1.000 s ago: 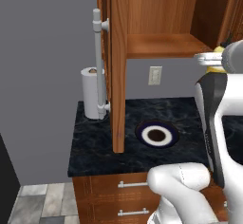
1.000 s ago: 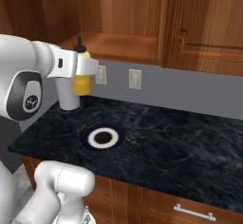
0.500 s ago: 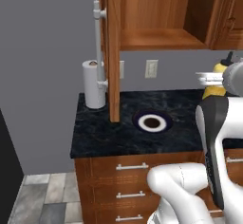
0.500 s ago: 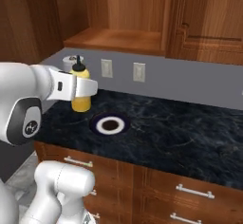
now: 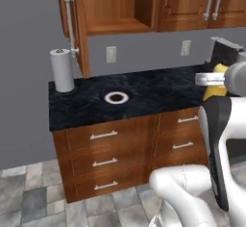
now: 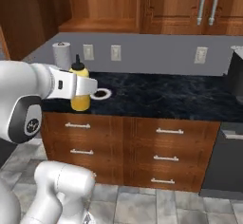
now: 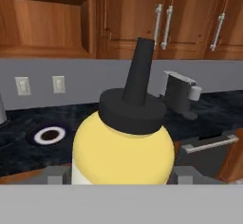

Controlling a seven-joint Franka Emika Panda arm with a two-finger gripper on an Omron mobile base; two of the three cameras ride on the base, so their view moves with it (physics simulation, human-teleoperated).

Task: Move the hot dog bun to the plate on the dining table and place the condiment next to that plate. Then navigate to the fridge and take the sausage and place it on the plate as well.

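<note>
Base swung right since prev frame; pincer [image 6: 79, 88] clamped on condiment [image 6: 79, 91], bottle upright btwn fingers, above table [image 6: 166, 97] edge.

No words, numbers or signs can be read anywhere. The yellow bottle [image 7: 122, 155] has a white label on it. The drawers [image 6: 163, 156] and the wall plates [image 6: 115, 52] are plain. There is a small round mark on the robot's arm [image 6: 31, 126], but it is too small and blurry to read.
</note>
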